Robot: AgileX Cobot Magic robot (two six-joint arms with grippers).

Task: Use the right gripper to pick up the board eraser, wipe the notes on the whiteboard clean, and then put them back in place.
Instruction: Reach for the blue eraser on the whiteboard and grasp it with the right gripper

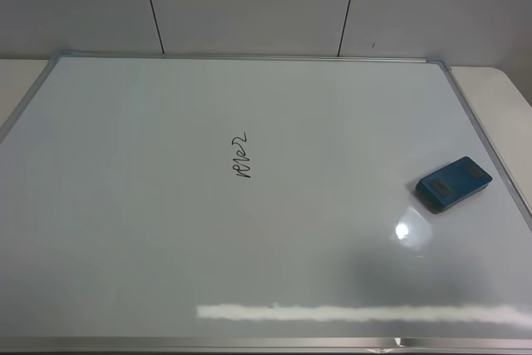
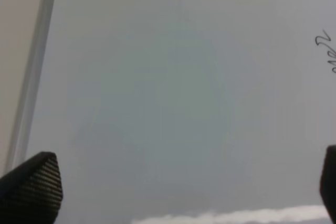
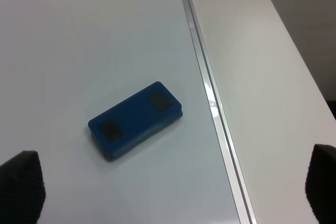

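The whiteboard (image 1: 125,205) fills most of the exterior view, with the black notes (image 1: 239,158) near its middle. On the board's right side, close to the frame, lies the teal-blue board eraser (image 1: 454,182). Neither arm shows in the exterior view. In the right wrist view my right gripper (image 3: 170,192) is open, its fingertips (image 3: 21,184) far apart, and the board eraser (image 3: 135,120) lies ahead of them, untouched. My left gripper (image 2: 181,192) is also open and empty above bare board, with the notes (image 2: 325,51) at the picture's edge.
A silver frame (image 3: 210,93) borders the board just beside the eraser, with white table (image 3: 262,77) beyond it. A grey panelled wall (image 1: 249,6) stands behind the board. Light glare (image 1: 357,312) streaks the board's near edge.
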